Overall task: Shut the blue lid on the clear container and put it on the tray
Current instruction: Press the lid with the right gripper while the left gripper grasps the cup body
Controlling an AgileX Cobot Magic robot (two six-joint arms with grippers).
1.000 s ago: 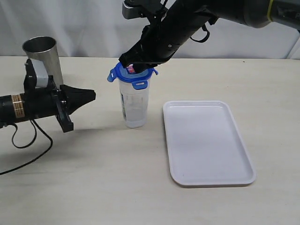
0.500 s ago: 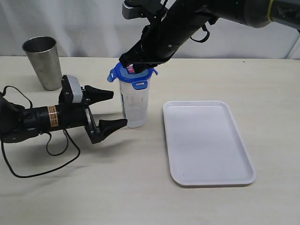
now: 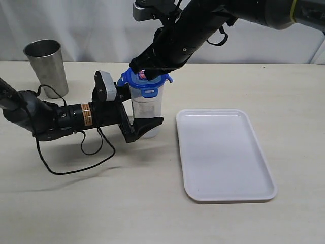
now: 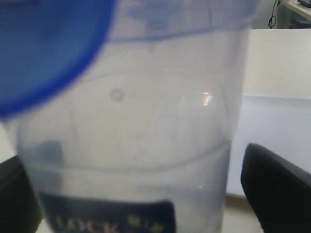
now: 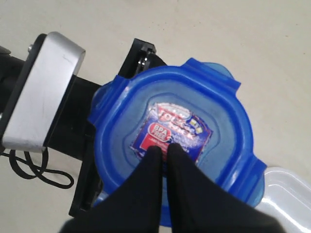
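Exterior view first, Ben: what does only it show?

Ana, the layout. The clear container (image 3: 147,109) stands upright on the surface (image 3: 152,203), beside the tray (image 3: 228,157) but not touching it. A steel cup (image 3: 46,66) stands well apart, at the left of that view.

And the right wrist view?

It looks straight down on the blue lid (image 5: 214,97), which sits on the container's mouth. The right pincer (image 5: 165,149) has its fingers pressed together, with the tips resting on the lid's red-and-white sticker. It grips nothing.

The left wrist view?

Blurred, and very near the container's wall, with a printed label low on it. The left pincer (image 4: 146,191) is spread wide, one dark finger on each side of the container. Whether either finger touches the wall I cannot tell.
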